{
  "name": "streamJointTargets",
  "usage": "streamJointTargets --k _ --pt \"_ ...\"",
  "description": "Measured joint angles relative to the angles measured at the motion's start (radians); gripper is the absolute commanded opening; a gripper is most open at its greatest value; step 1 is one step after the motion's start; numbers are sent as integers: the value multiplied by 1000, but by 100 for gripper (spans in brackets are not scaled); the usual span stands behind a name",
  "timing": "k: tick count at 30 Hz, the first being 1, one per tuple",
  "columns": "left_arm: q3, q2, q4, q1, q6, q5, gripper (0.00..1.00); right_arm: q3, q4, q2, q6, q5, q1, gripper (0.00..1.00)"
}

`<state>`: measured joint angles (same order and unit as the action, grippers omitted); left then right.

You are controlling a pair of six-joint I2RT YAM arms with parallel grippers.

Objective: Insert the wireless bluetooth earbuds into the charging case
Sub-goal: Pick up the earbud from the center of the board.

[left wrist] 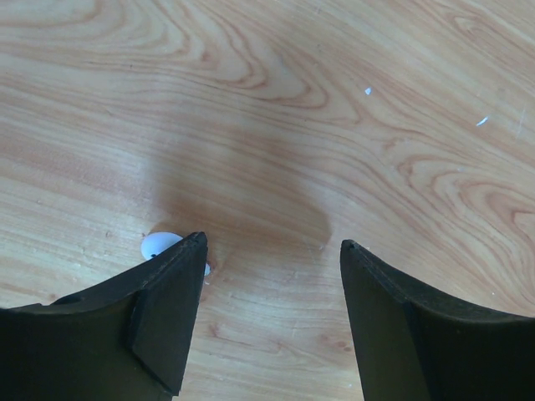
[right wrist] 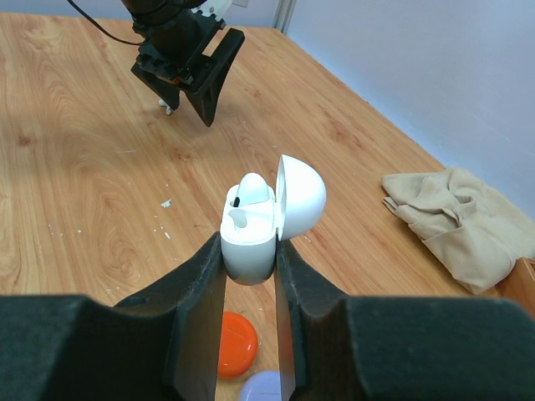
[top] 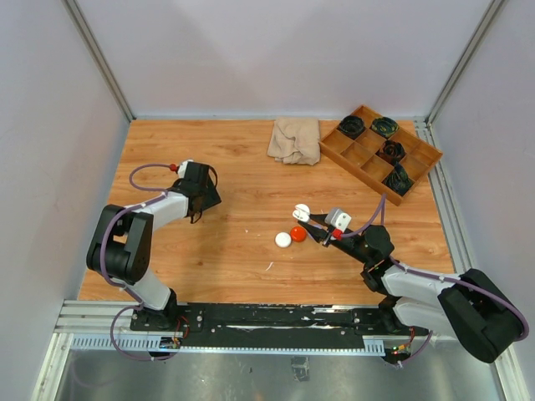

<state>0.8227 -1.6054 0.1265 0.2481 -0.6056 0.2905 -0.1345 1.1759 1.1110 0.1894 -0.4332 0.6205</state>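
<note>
Closest to the right wrist camera, the right gripper (right wrist: 248, 261) has its two black fingers pressed against the sides of a white rounded plastic charging case (right wrist: 249, 230). It is clamped on the case and apparently holds it clear of the light wooden tabletop (right wrist: 84, 167). The case is kept upright with its domed hinged lid (right wrist: 301, 196) swung open to the right, which leaves the sockets facing up and reachable from above. One small white stemmed earbud (right wrist: 253, 185) already sits in the far socket. The near socket looks empty, though that is hard to confirm. Below the case, an orange round disc (right wrist: 236, 342) and a pale rounded piece (right wrist: 263, 388) lie on the table.

Well apart on the left side, the left gripper (left wrist: 272, 242) points down at the table with its jaws apart and nothing between them. A second tiny white earbud (left wrist: 157, 245) lies on the wood just beside the tip of the left-hand finger (left wrist: 163, 309), partly hidden by it and outside the gap. The gripper probably needs to shift sideways to straddle this earbud before closing, then carry it to the waiting case. So small and smooth a piece could easily skid away.
</note>
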Motion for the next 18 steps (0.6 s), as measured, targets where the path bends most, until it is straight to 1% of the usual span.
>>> streamJointTargets --k 10,18 --pt "-30 25 26 -6 0 4 70 0 -9 -14 6 3 0 1" --pt "-20 98 126 -12 23 18 69 0 -23 -17 14 11 0 1"
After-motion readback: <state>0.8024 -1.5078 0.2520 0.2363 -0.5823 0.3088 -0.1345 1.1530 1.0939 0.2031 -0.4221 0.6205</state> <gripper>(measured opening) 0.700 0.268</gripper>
